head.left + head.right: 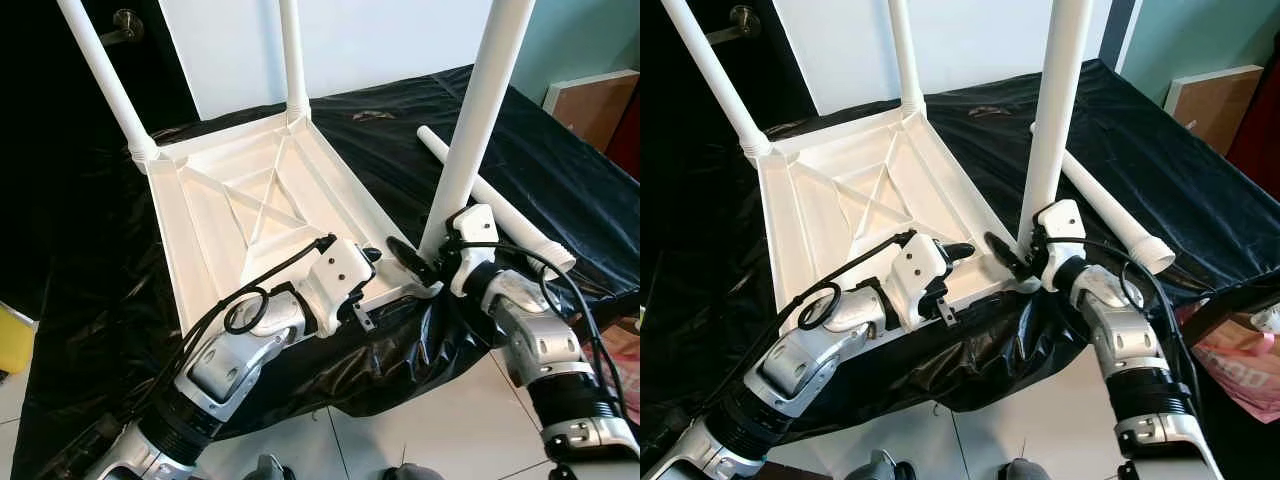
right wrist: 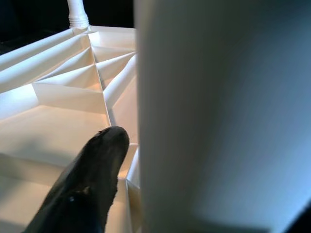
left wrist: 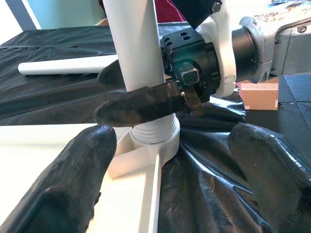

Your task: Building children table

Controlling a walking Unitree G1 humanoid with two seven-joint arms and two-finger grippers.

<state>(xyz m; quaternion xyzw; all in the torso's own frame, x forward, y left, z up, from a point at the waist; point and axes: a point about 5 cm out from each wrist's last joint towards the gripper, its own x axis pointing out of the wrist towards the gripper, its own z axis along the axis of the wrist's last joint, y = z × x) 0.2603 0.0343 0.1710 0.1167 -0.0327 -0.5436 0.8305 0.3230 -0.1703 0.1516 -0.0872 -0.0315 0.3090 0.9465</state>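
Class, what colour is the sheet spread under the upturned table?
Black, slightly glossy: the sheet under the white table shows best in the left eye view.

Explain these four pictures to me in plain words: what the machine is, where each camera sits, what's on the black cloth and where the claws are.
This is a humanoid robot with two silver arms. The two wide pictures come from cameras in its head, looking down; the two close-ups come from cameras on its wrists. On the black cloth lies an upside-down white children's table with three legs standing up. A fourth, loose leg lies beside it. The right claw is open around the near corner leg just above its socket. The left claw, open, rests at the table's near edge beside that corner.
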